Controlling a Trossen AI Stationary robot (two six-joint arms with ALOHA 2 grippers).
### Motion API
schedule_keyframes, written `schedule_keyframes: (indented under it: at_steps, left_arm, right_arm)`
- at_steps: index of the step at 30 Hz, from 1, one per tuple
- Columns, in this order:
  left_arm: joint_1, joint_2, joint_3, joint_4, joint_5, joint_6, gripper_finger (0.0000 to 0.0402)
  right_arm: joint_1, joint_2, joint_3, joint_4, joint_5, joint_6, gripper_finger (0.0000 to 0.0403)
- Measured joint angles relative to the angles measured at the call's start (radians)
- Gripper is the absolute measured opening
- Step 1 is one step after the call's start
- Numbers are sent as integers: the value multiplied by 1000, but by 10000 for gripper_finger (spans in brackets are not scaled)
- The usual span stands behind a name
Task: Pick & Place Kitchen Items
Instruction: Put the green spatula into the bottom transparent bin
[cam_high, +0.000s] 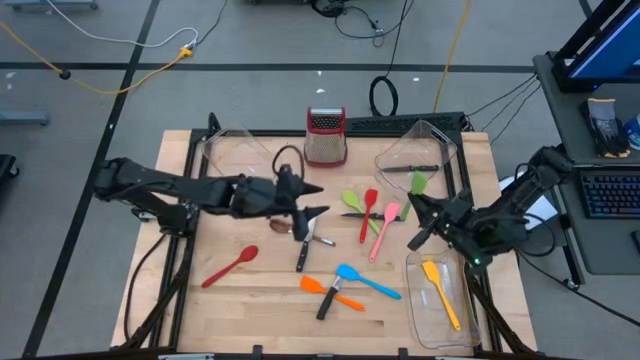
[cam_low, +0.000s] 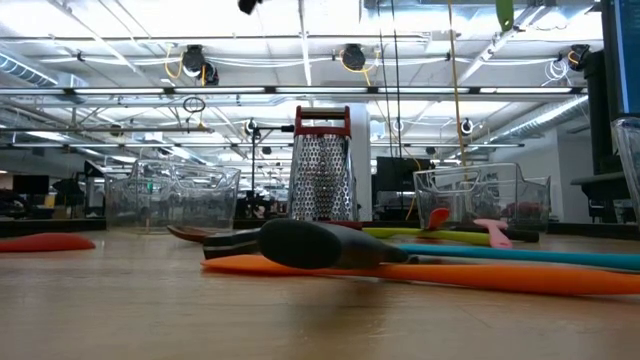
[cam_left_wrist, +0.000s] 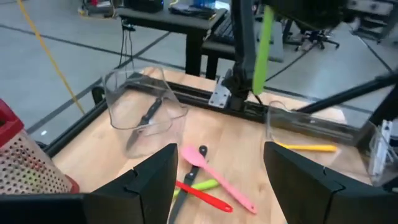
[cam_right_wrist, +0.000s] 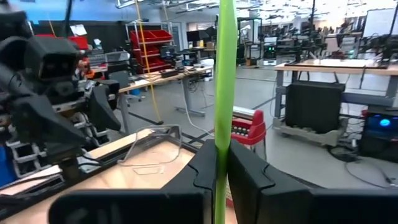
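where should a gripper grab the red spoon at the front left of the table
Grip the red spoon on its thin straight handle, about midway, coming straight down from above. It lies flat and diagonal on bare wood, apart from the other utensils, so turn the fingers across the handle. The wider bowl end would probably be harder to pinch.

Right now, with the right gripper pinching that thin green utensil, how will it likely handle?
The thin green plastic utensil stands upright, clamped in the right gripper, so it is probably stiff and light. Gripped near the middle, it may swing. Its smooth surface could slip.
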Motion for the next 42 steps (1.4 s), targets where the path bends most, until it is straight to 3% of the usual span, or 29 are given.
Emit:
schedule_keyframes:
  at_steps: [15, 22, 28, 36, 42]
  left_arm:
    - [-95, -13, 0, -58, -46, -36, 243]
    - [-115, -14, 0, -47, -46, -62, 243]
    - [-138, -14, 0, -26, -46, -70, 243]
    - [-161, -14, 0, -27, -46, -86, 243]
    - [-160, -14, 0, -26, -78, -85, 244]
  right_arm:
    - [106, 94, 0, 0, -18, 91, 13]
    - [-2, 103, 0, -93, -442, 269, 13]
    - [-136, 62, 43, -511, -738, 617, 13]
    - [-257, 48, 280, -1249, -1020, 1038, 13]
    - [-291, 48, 352, -1555, -1186, 1347, 13]
